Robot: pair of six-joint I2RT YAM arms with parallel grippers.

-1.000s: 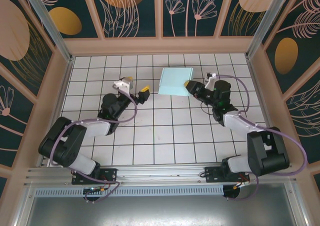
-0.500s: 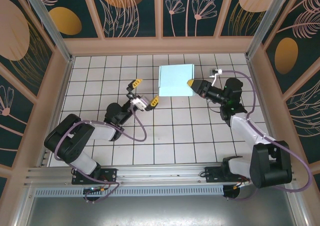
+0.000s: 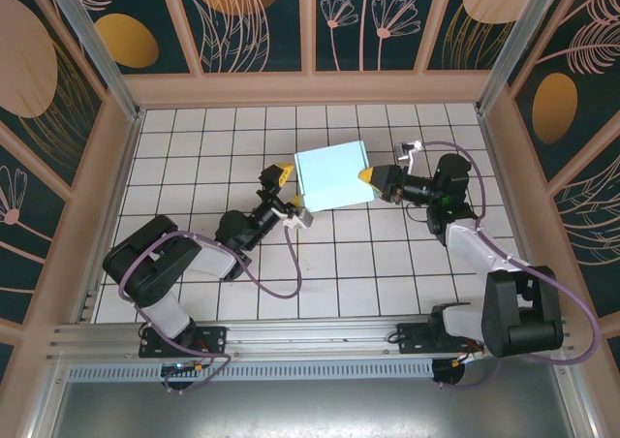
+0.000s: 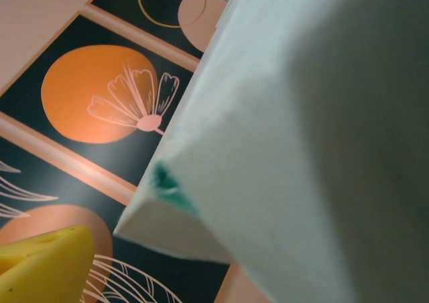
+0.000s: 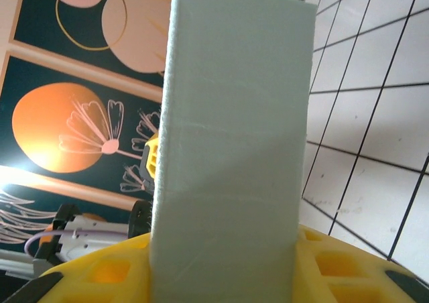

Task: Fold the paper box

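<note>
The paper box (image 3: 333,175) is a pale mint flat rectangular box, held tilted above the white tiled floor at the back middle. My right gripper (image 3: 371,176) is shut on its right edge. In the right wrist view the box (image 5: 231,149) stands pinched between the two yellow fingers (image 5: 100,276). My left gripper (image 3: 291,195) is at the box's left edge, open, with its fingers spread on either side of the near-left corner. In the left wrist view the box (image 4: 301,149) looms close, and one yellow fingertip (image 4: 40,266) stays apart from its corner; the other finger is hidden.
Wooden walls with dark floral panels (image 3: 242,12) close in the tiled floor (image 3: 329,273) on three sides. An aluminium rail (image 3: 310,336) carrying both arm bases runs along the near edge. Cables loop beside each arm.
The right gripper raised and tilted the box and carried it slightly left. The left arm swung right until its open fingers reached the box's left edge.
</note>
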